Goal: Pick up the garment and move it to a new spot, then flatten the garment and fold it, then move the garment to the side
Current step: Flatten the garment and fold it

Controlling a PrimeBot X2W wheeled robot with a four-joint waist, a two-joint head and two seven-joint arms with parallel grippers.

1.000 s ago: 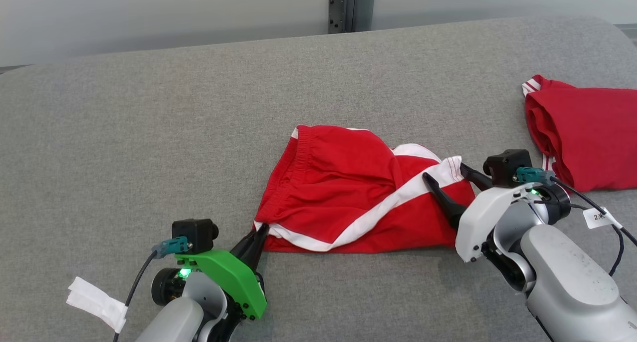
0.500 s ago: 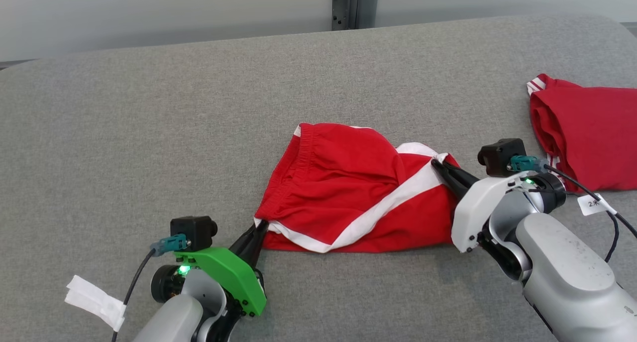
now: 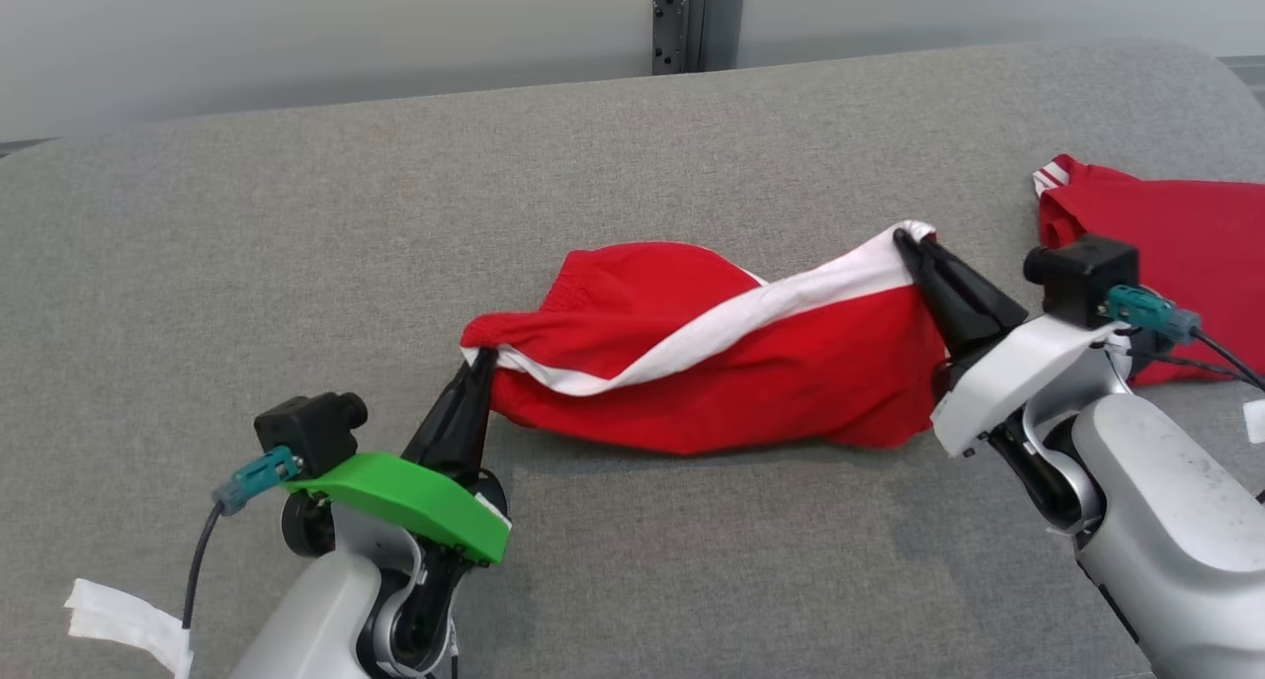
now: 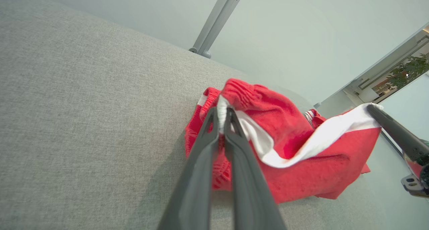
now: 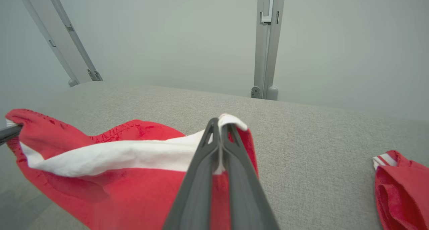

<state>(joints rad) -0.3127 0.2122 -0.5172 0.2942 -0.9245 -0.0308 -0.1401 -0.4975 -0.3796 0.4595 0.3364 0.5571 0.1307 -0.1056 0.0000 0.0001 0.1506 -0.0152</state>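
On desk, garment central, left tool at its left end, right tool at its right end, second garment far right.

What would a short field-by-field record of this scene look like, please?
surface: grey fabric table
garment: red with a white stripe, strung between both claws, sagging in the middle
left claw: shut on the garment's left corner
right claw: shut on the garment's white-edged right corner
other garment: red, lying at the far right, apart from the held one
stage: garment gripped at both ends, not yet flattened or folded
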